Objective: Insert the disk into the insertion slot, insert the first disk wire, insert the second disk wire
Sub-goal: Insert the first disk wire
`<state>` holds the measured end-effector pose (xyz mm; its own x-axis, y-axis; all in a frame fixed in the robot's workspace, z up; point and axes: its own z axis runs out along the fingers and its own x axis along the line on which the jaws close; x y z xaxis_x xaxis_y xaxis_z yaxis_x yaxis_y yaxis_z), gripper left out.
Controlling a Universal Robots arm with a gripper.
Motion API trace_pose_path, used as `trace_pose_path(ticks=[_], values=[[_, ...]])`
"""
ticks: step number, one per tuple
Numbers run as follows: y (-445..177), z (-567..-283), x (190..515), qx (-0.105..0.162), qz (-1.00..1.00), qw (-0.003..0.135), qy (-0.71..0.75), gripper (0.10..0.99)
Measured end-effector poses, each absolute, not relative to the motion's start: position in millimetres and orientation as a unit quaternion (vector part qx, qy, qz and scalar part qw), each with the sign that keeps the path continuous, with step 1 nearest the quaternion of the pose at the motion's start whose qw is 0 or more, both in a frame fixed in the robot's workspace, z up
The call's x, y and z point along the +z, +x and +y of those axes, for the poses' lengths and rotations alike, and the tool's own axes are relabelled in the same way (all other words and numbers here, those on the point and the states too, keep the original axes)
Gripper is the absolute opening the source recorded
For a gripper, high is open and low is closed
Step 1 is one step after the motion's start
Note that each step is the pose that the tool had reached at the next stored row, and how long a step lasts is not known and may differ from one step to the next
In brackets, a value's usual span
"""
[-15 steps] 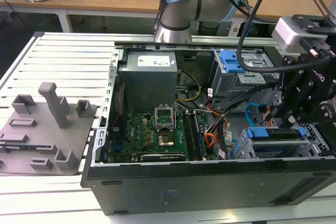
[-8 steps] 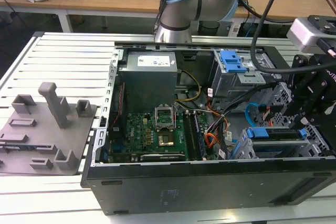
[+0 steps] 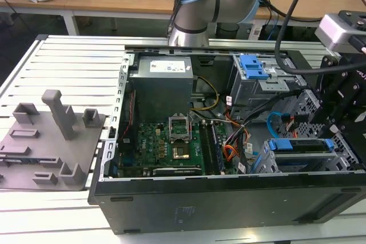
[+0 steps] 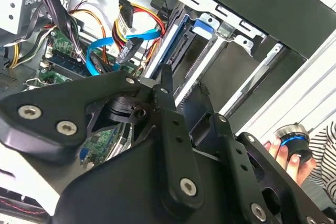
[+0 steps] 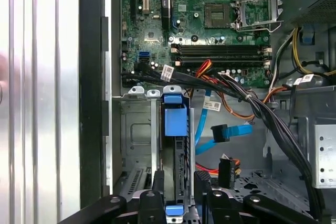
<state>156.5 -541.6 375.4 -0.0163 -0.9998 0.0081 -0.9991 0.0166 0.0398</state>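
The disk (image 5: 175, 145), grey in a bright blue carrier, stands on edge fully down in the insertion slot (image 5: 135, 135), a low perforated grey cage by the case wall. In the exterior view the disk (image 3: 300, 147) rests in that cage (image 3: 269, 164) at the case's right end. My gripper (image 5: 179, 184) straddles the disk's near end, one black finger to each side, part open above it. The gripper (image 3: 337, 124) hangs over the disk's right end. A loose blue wire (image 5: 227, 131) and a black connector (image 5: 226, 170) lie beside the slot.
A taller grey cage with a blue latch (image 3: 254, 68) stands behind the slot. Bundled black cables (image 5: 262, 108) cross above the motherboard (image 3: 171, 144). A person's hand (image 4: 286, 153) holds a round knob outside the case. A grey fixture plate (image 3: 48, 141) lies on the exterior view's left.
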Motion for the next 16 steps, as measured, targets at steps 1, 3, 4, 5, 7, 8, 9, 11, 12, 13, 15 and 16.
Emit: trace_pose_path(ticks=[1, 3, 4, 5, 7, 8, 9, 11, 12, 13, 15, 16], values=[[157, -542, 376, -0.011, -0.713, 0.017, 0.701, 0.361], [157, -541, 380, -0.011, -0.713, 0.017, 0.701, 0.361], [157, -541, 382, -0.011, -0.713, 0.017, 0.701, 0.361], [157, -541, 383, -0.011, -0.713, 0.017, 0.701, 0.361], [157, -540, 385, -0.011, -0.713, 0.017, 0.701, 0.361], [157, -540, 385, -0.011, -0.713, 0.017, 0.701, 0.361], [157, -540, 385, -0.011, -0.713, 0.017, 0.701, 0.361], [157, -540, 385, -0.011, -0.713, 0.017, 0.701, 0.361], [157, -540, 386, -0.011, -0.713, 0.017, 0.701, 0.361], [157, -537, 385, -0.011, -0.713, 0.017, 0.701, 0.361], [157, -530, 385, -0.011, -0.713, 0.017, 0.701, 0.361], [157, -525, 386, -0.011, -0.713, 0.017, 0.701, 0.361]])
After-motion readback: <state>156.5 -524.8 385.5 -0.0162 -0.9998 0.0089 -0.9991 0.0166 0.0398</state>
